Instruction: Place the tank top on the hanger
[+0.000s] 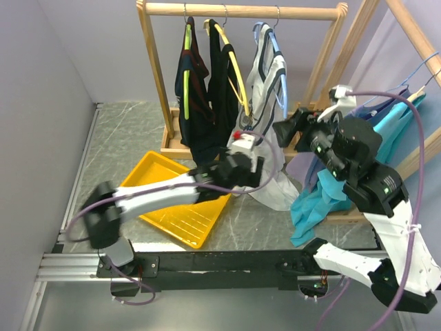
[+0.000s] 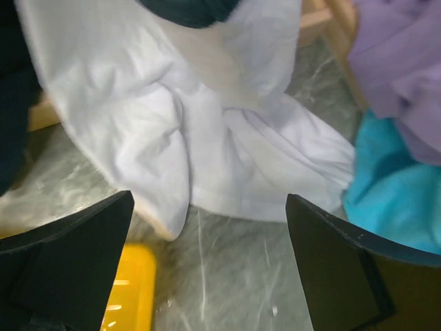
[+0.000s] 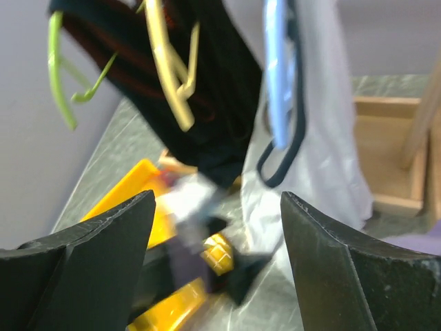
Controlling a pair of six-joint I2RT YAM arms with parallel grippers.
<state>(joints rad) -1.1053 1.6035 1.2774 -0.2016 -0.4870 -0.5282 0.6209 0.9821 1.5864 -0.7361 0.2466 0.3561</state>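
Note:
The white tank top [image 1: 274,192] with navy trim hangs on the light-blue hanger [image 1: 275,48] from the wooden rail, and its hem pools on the table. In the left wrist view the crumpled white tank top [image 2: 207,138] lies just beyond my left gripper [image 2: 209,200], which is open with only table between its fingers. In the top view the left gripper [image 1: 258,176] sits low beside the hem. My right gripper [image 1: 281,127] hovers right of the garment. It is open [image 3: 217,196] and faces the hanger [image 3: 275,69] and the tank top [image 3: 324,152] without touching them.
A wooden rack [image 1: 241,10] also carries dark garments on a lime-green hanger [image 1: 186,62] and a yellow hanger [image 1: 234,65]. A yellow tray [image 1: 176,217] lies at front left. Teal cloth [image 1: 317,203] and purple cloth [image 2: 400,69] pile up at the right.

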